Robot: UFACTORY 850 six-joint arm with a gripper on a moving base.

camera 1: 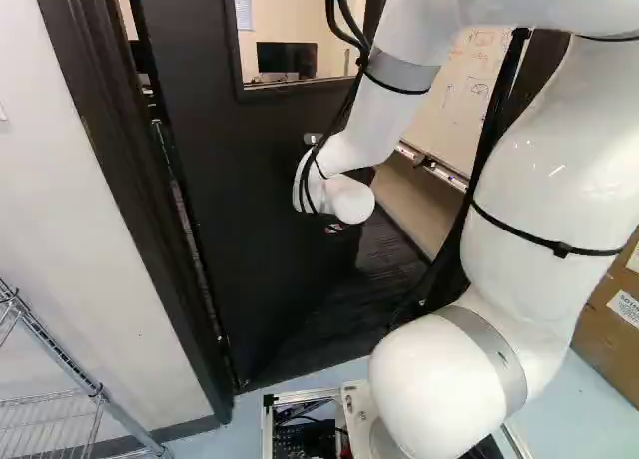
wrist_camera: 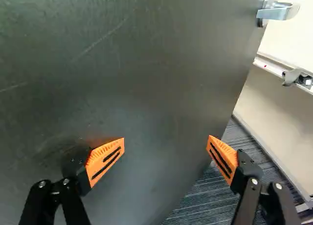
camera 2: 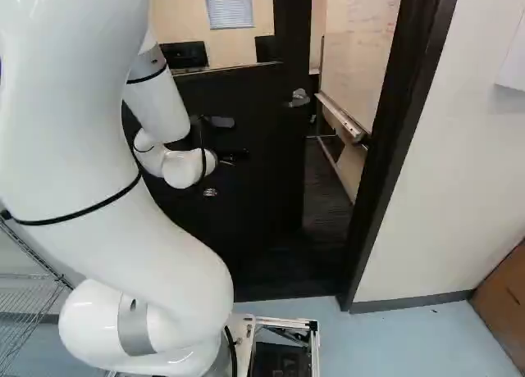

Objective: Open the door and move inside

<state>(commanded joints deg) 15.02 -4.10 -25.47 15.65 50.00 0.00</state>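
Note:
The dark door (camera 1: pixel 240 229) stands ajar, swung into the room beyond its frame (camera 2: pixel 406 139). My gripper (camera 2: pixel 235 156) is small and dark against the door face in the right base view, below and to one side of the lever handle (camera 2: pixel 299 99). In the wrist view the gripper (wrist_camera: pixel 166 139) is open, its orange pads wide apart with nothing gripped. One pad (wrist_camera: pixel 105 159) is over the door face, with an orange reflection beside it; the other (wrist_camera: pixel 223 157) is by the door's free edge. The silver handle (wrist_camera: pixel 276 12) lies farther ahead, off to that edge's side. Contact with the door cannot be told.
Past the door's edge lie dark carpet (wrist_camera: pixel 215 198) and a whiteboard (camera 2: pixel 361 45) with a metal tray (camera 2: pixel 343 119). A wire rack (camera 1: pixel 60 379) stands by the wall at the left. Cardboard boxes (camera 1: pixel 611 319) are at the right. Monitors (camera 1: pixel 287 58) show through the door's window.

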